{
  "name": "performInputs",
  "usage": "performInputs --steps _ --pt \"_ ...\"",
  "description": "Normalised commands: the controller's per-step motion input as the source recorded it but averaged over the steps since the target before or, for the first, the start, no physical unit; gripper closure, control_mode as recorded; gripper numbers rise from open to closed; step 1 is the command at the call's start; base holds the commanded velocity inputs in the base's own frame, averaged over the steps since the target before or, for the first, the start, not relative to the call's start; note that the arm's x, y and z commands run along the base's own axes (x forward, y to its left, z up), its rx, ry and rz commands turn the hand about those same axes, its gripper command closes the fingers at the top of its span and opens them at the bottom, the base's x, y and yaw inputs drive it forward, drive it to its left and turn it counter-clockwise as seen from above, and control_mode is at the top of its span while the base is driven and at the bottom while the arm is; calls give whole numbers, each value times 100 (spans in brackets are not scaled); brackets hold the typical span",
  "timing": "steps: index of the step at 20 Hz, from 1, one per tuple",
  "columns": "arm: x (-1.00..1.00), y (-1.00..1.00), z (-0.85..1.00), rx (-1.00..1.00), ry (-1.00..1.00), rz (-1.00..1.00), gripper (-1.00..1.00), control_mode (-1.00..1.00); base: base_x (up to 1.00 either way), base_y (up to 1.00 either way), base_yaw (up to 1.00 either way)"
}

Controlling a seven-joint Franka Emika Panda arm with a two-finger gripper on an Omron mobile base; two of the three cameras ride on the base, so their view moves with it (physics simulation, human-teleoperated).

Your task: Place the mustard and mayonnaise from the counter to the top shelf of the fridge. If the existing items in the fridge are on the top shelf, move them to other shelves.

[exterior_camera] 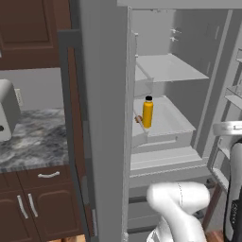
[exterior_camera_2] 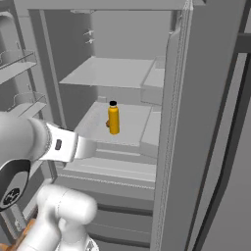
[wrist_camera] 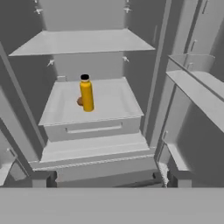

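Nearest the hand camera, the two dark fingertips (wrist_camera: 38, 178) of the gripper (wrist_camera: 109, 178) stood spread wide, nothing between them, facing the open fridge (wrist_camera: 157, 87). The white arm (exterior_camera_2: 54, 142) reached in from low in front of the fridge opening.

Top shelf (wrist_camera: 83, 42): a flat pale grey plate. Nothing was standing on it.

Shelf below (wrist_camera: 109, 103) (the one with the raised front lip): the tall slim orange-yellow bottle (wrist_camera: 86, 93) stood upright with its black cap on, toward the left of centre. The small brown ball (wrist_camera: 80, 101) sat just beside its base, partly hidden behind it.

The fridge door (exterior_camera: 101, 118) stood open, edge-on in the left base view. Beyond it, the grey marbled counter (exterior_camera: 38, 137) ran over dark brown cabinets (exterior_camera: 33, 203). A pale appliance (exterior_camera: 7, 111) sat on the stone at the far left.
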Motion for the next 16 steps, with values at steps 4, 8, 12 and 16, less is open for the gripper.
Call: performInputs --steps 4,8,12,16 --pt "-49 0 -4 0 9 4 -100 100 -50 3 8" --pt "0 0 0 0 0 0 -100 100 -100 48 23" --pt "0 0 0 0 0 0 -100 100 -78 100 26" --pt "0 0 0 0 0 0 -100 100 -21 100 24"
